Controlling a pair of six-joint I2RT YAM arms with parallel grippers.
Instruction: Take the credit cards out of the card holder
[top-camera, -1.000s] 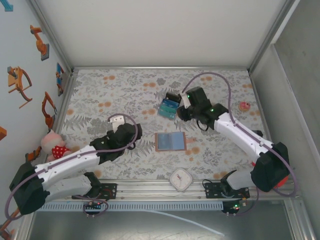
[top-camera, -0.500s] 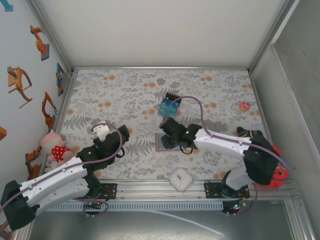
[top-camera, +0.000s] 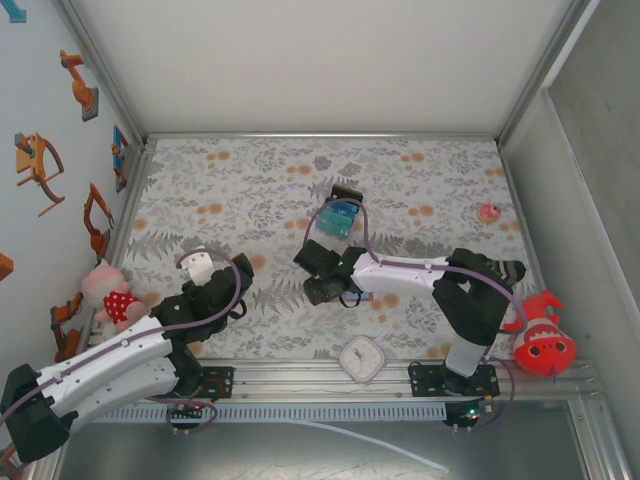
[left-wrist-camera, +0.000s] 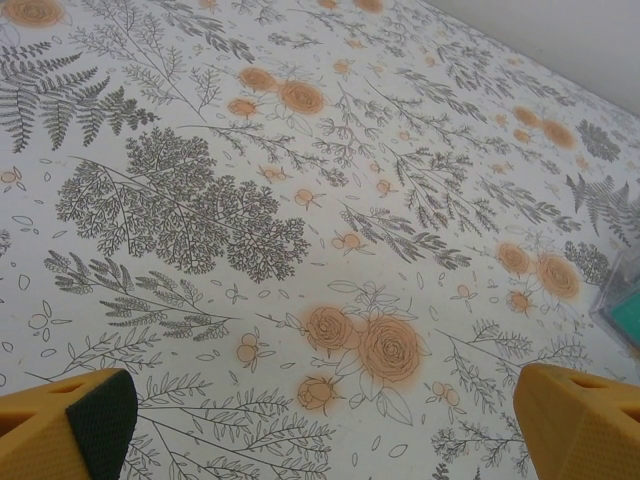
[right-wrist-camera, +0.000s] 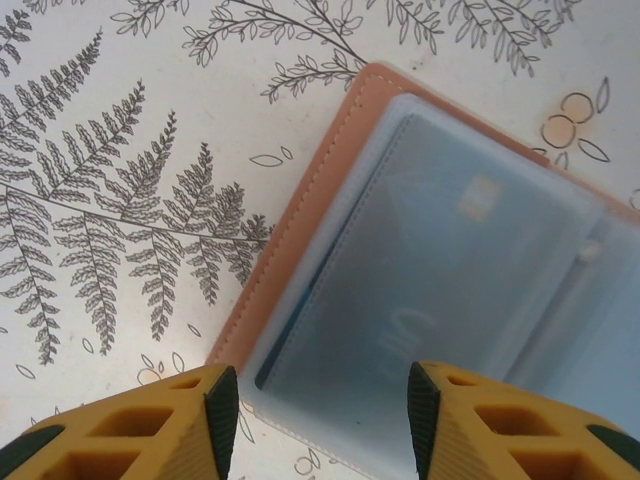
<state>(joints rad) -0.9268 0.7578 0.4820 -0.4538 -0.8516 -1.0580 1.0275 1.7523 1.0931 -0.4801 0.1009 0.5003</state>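
Note:
The card holder (right-wrist-camera: 330, 190) lies open on the floral mat, terracotta rim outside, pale blue-grey sleeves inside. A card (right-wrist-camera: 440, 270) sits under the clear sleeve, its dark edge showing at the sleeve's near corner. My right gripper (right-wrist-camera: 315, 420) hangs open just above that corner, one yellow finger on each side. In the top view the right gripper (top-camera: 320, 278) covers the holder. A few teal, blue and black cards (top-camera: 340, 215) lie stacked farther back. My left gripper (left-wrist-camera: 325, 430) is open over bare mat, at the left (top-camera: 225, 285); a teal card (left-wrist-camera: 625, 312) shows at the right edge.
A white square clock (top-camera: 360, 358) sits at the mat's near edge. A red toy (top-camera: 540, 345) lies by the right arm's base, a pink donut (top-camera: 488, 212) at the far right, a plush doll (top-camera: 105, 290) at the left. Walls enclose the mat.
My right gripper swung from the card stack down and left to hover over the open card holder. My left arm drew back toward the left.

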